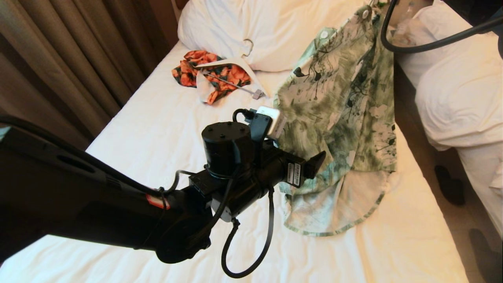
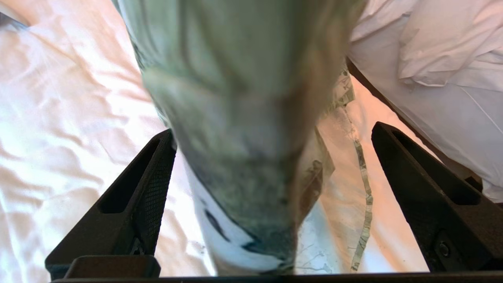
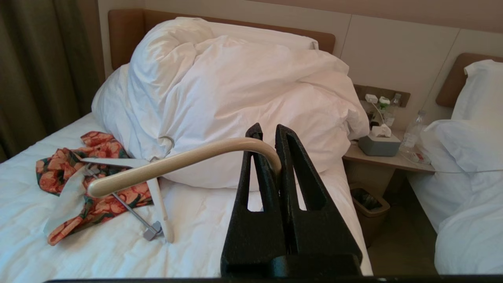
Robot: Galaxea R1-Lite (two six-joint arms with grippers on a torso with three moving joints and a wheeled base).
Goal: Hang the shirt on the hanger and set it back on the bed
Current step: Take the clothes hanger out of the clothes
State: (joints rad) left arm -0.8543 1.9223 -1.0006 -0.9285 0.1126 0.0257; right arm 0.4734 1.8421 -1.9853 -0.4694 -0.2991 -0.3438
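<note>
Across the white-sheeted bed [image 1: 157,129], with brown curtains [image 1: 59,59] along its left side and a big white pillow [image 1: 243,27] at its head, found the shirt [image 1: 342,102] over the right half of the sheet. Hung with its collar end up at the top right of the head view and its long axis running down from there toward the near edge. Lay with its hem spread flat on the sheet, while the upper part was lifted clear.

Saw the right gripper [image 3: 267,131] clenched on the curved hook of the cream hanger [image 3: 173,165]. Pointed, that hook, level and away from the fingers, with its rounded free end reaching toward the orange garment's side of the bed. Could not make out the hanger's arms.

Found the left gripper [image 2: 273,129] low over the middle of the bed, at the shirt's left edge. Had its fingers [image 2: 141,188] spread wide, released, with a hanging fold of the shirt between them. Could not tell whether either pad touched the cloth.

Noted a small orange garment [image 1: 220,74] with a thicker white hanger [image 1: 232,63] on it, near the pillow and well apart from the shirt. Saw a second bed [image 1: 452,90] to the right, across a narrow gap, and a nightstand [image 3: 389,159] between the two headboards
</note>
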